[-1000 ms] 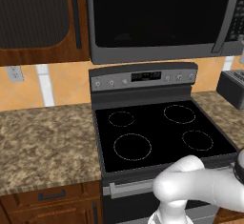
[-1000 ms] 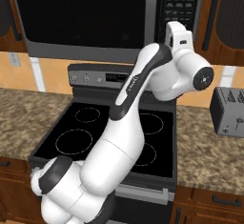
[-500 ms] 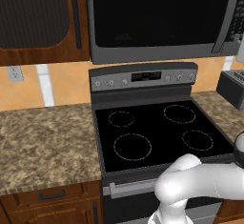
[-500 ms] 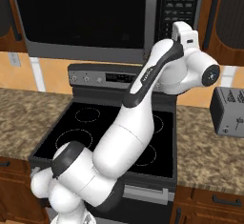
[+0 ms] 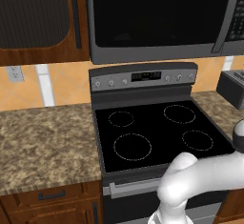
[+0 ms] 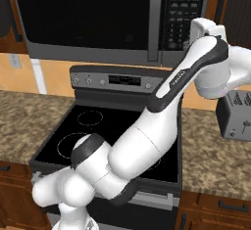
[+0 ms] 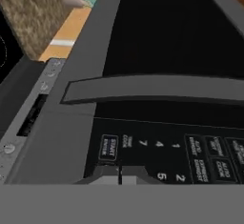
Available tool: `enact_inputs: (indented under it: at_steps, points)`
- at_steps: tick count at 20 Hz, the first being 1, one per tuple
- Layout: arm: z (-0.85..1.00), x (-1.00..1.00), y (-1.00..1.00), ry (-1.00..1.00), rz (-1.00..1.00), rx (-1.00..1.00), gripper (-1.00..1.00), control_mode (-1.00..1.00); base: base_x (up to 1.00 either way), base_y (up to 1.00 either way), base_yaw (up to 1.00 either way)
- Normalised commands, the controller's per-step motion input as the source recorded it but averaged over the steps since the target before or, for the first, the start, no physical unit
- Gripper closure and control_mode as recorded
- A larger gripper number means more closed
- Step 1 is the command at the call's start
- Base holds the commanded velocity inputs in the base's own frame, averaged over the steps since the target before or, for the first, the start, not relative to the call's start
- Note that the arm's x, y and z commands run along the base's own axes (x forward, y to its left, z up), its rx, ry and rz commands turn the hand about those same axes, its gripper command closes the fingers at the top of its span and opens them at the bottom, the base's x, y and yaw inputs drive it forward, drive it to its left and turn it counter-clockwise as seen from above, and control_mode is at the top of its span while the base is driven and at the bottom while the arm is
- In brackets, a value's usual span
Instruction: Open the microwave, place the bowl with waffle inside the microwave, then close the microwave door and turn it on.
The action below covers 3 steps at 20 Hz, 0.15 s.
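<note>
Seemingly, the closed gripper (image 7: 120, 174) hovered at the microwave (image 6: 108, 18) button panel (image 7: 171, 151); slight misalignment risked pressing a neighbouring key instead of start.

From behind the arm on its left, we look forward and down at the black glass-topped stove (image 5: 159, 132), the speckled brown stone counter (image 5: 45, 142) and the big black microwave with its grey frame (image 5: 162, 18) above. From the right side we see the same stove (image 6: 112, 131), counter (image 6: 24, 116) and microwave (image 6: 112, 18). The hand camera sits very close to the microwave (image 7: 157, 51), rolled sideways, facing its long grey bar handle (image 7: 152, 88) and white-lettered button panel (image 7: 171, 154).
</note>
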Motion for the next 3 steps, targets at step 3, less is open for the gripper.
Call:
enact_inputs:
  at_steps: [3]
  points:
    - [0.0,-1.0,0.03,-0.04,0.0,-0.01,1.0,-1.0,0.0,0.0,0.0]
